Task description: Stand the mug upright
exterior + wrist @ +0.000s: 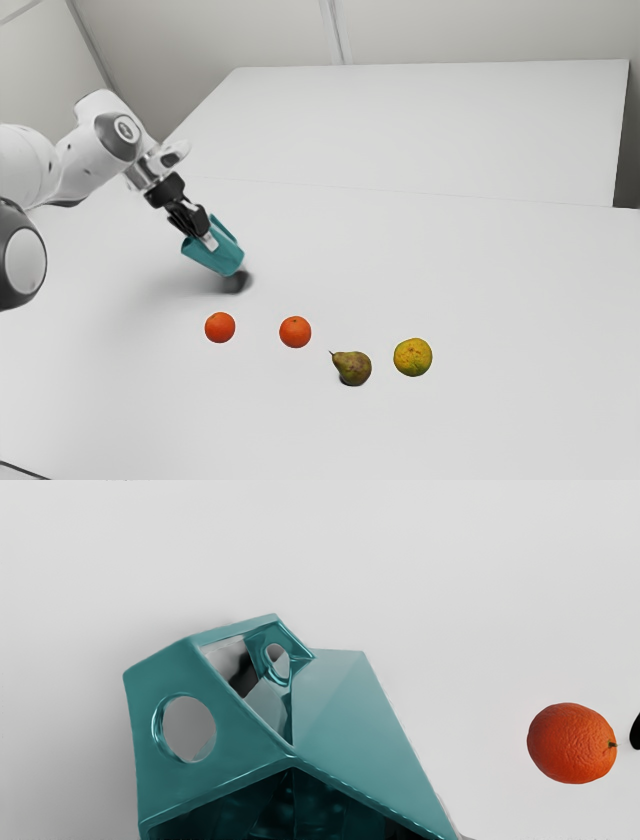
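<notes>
Mug (215,259) hangs at the fingers (209,241), tilted, neither flat on its side nor upright. Its mouth is at the fingers' end, and its base slants down and away from them toward the bench (500,280). A dark shadow (237,283) lies just under the base, on the far side from the fingers; whether the base's edge touches the bench there, I cannot tell. In the wrist view the dark inside of the mouth faces back at the hand, and the handle (240,628) juts out to one side, clear of the grip

The fingers look closed on the mug's wall near the rim: one shows against the outside, and the other is hidden, probably inside the mouth. They seem to stand narrow, with only the wall between them, though the exact gap is covered

The step in hand, as I judge it, is righting the mug while it is held. The next move calls for turning the hand until the base is level, setting it flat on the bench, and only then letting go. Opened at this tilt, the fingers would likely let it topple

Nearest the fingers among the fruit is one orange (220,327), apart from the mug; another orange (295,332), the pear (352,367) and the yellow fruit (413,357) lie farther off, so there should be room for the base just below the fingers
</notes>
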`<control>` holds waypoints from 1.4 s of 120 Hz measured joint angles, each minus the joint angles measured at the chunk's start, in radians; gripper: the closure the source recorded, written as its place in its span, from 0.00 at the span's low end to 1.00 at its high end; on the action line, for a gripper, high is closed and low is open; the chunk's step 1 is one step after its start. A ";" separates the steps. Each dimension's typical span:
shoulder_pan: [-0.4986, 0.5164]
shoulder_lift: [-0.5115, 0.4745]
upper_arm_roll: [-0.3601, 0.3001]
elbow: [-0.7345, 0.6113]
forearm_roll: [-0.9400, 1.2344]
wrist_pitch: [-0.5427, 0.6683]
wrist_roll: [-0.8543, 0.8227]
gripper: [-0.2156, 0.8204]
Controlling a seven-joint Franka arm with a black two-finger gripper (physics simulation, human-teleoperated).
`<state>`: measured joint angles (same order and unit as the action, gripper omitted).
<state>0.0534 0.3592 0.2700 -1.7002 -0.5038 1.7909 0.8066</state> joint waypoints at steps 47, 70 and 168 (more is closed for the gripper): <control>-0.120 -0.113 0.004 -0.172 0.342 0.191 -0.122 0.97; -0.157 -0.149 0.032 -0.234 0.424 0.247 -0.188 0.97; -0.256 -0.217 0.081 -0.374 0.609 0.191 -0.439 0.97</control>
<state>-0.2027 0.1418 0.3511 -2.0744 0.1050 1.9815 0.3674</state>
